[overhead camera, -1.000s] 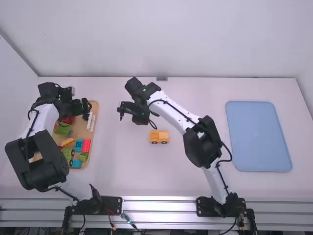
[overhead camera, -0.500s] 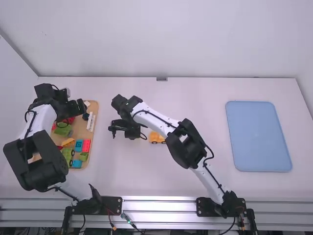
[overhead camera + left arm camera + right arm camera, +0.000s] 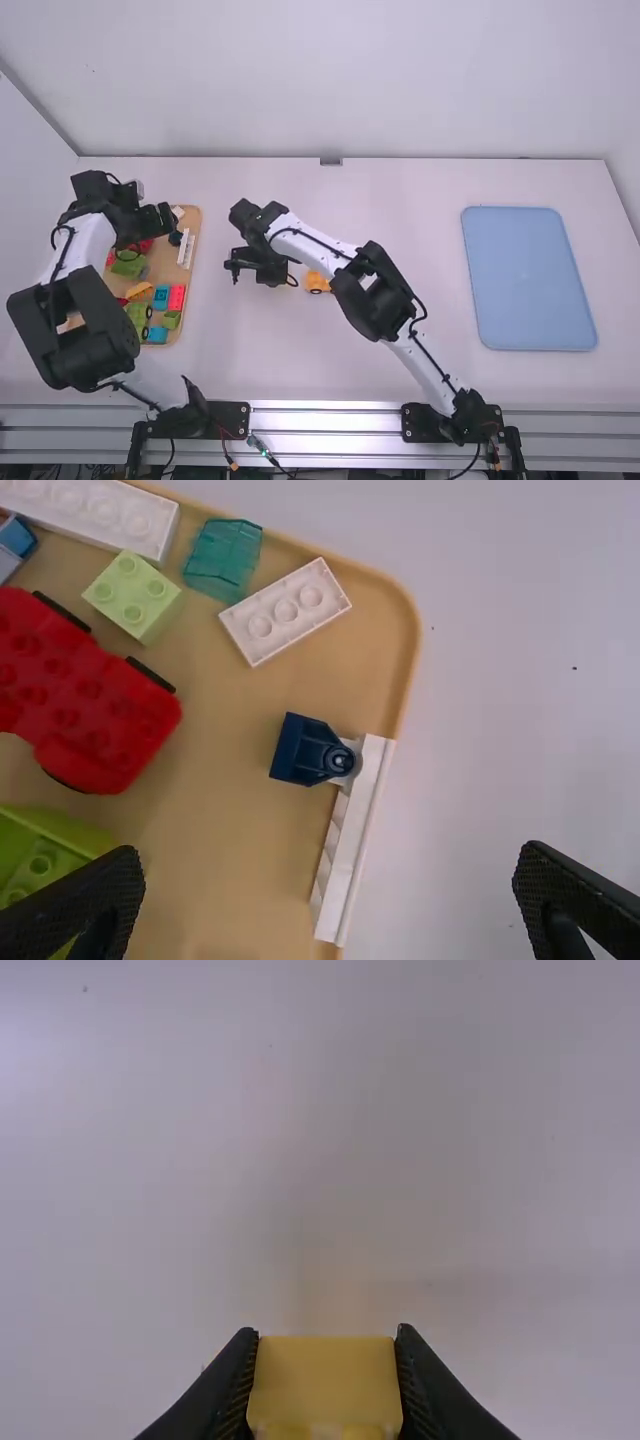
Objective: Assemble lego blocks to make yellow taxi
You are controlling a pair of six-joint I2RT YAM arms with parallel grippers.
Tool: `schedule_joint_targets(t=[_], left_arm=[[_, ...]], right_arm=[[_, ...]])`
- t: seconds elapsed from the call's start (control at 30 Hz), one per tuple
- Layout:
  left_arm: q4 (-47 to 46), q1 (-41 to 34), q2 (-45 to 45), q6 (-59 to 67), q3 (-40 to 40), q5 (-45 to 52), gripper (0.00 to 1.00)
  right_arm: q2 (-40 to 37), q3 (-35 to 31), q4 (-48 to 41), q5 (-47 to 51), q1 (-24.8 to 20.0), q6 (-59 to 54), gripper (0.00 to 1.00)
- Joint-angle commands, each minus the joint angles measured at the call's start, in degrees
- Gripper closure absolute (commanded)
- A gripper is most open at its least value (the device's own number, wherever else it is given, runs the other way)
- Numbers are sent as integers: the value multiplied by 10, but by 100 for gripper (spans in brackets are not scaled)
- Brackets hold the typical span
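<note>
So the right gripper (image 3: 234,272) has a yellow block (image 3: 325,1385) pinched between its fingers, over the table (image 3: 400,200). The orange-yellow wheeled piece (image 3: 317,283) sits on the table near that gripper, partly behind the right arm, so I'm guessing it's the taxi's base. Left gripper (image 3: 171,220) is over the wooden tray (image 3: 197,250), fingers spread wide with nothing between them but view of a dark blue piece (image 3: 300,752) lying below.
</note>
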Motion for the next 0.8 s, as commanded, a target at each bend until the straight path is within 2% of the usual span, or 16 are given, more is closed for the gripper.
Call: schedule_joint_targets(t=[0.0, 0.33, 0.47, 0.5, 0.6, 0.7, 0.77], left_arm=[[-2, 1, -18, 0, 5, -2, 1], [-5, 1, -18, 0, 5, -3, 1], [-6, 1, -18, 0, 5, -2, 1], [-7, 1, -18, 0, 5, -2, 1], [-7, 1, -18, 0, 5, -2, 1], [-8, 1, -18, 0, 5, -2, 1], [-9, 1, -18, 0, 5, -2, 1]], right_arm=[[10, 10, 11, -11, 3, 13, 92], [16, 6, 10, -10, -1, 17, 91], [16, 6, 14, -12, -1, 17, 80], [16, 6, 12, -12, -1, 17, 71], [16, 6, 10, -12, -6, 17, 57], [16, 6, 9, -12, -7, 17, 47], [16, 6, 10, -12, -7, 17, 47]])
